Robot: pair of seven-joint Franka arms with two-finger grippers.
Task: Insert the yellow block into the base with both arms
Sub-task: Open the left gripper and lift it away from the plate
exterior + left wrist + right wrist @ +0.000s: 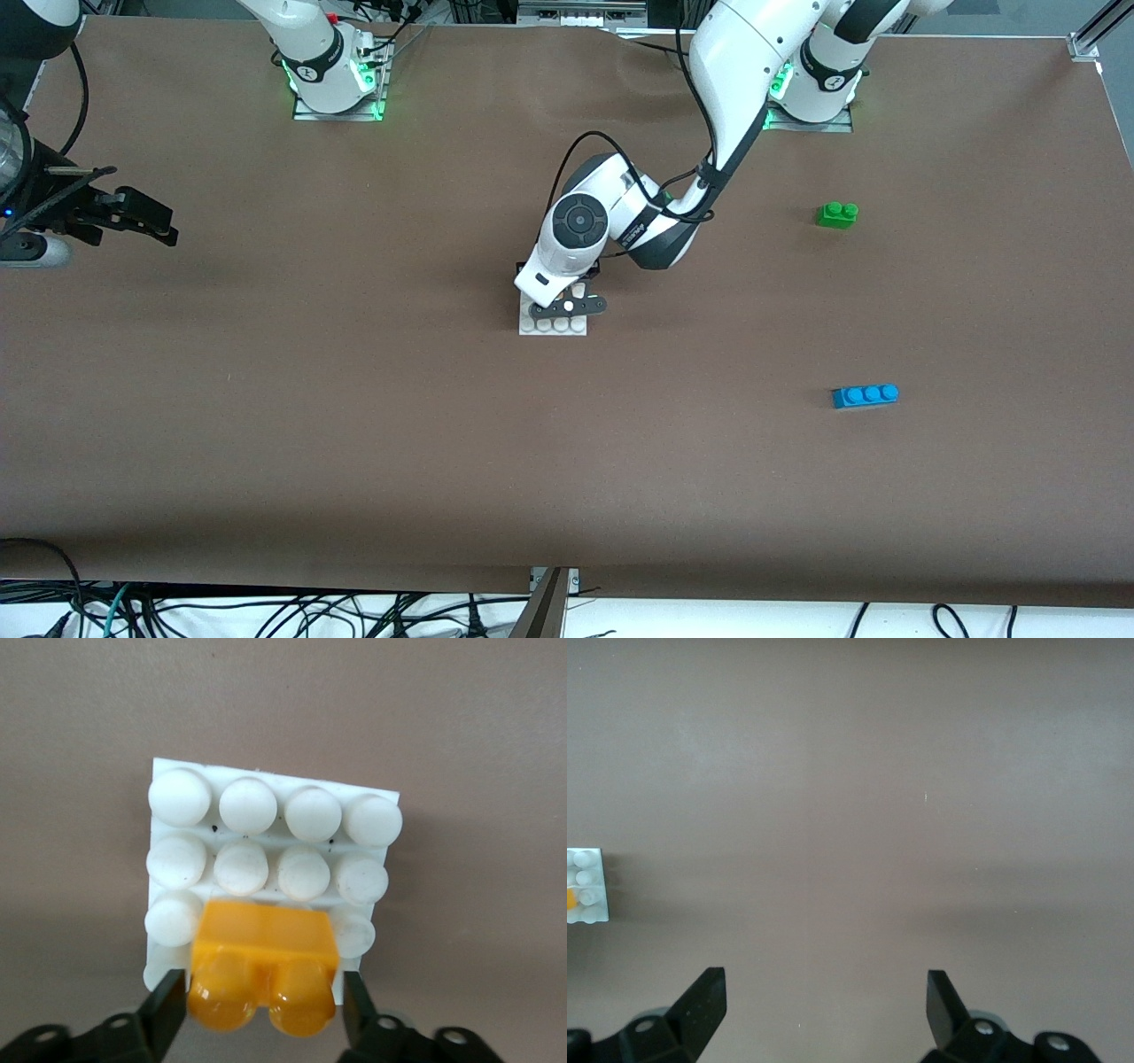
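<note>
The yellow block [263, 966] sits on the edge rows of the white studded base [266, 815], studs up. My left gripper [264, 981] is opening around it, one black finger [164, 1010] on each side. In the front view my left gripper [567, 307] is low over the base [554, 327] at the table's middle and hides the block. My right gripper [168, 226] is open and empty, and waits over the right arm's end of the table. In the right wrist view its jaws [826, 988] stand wide over bare table, with the base [585, 870] small at the frame's edge.
A green two-stud brick [837, 214] lies toward the left arm's end of the table. A blue three-stud brick [866, 395] lies nearer the front camera than the green one. A brown mat [354, 425] covers the table.
</note>
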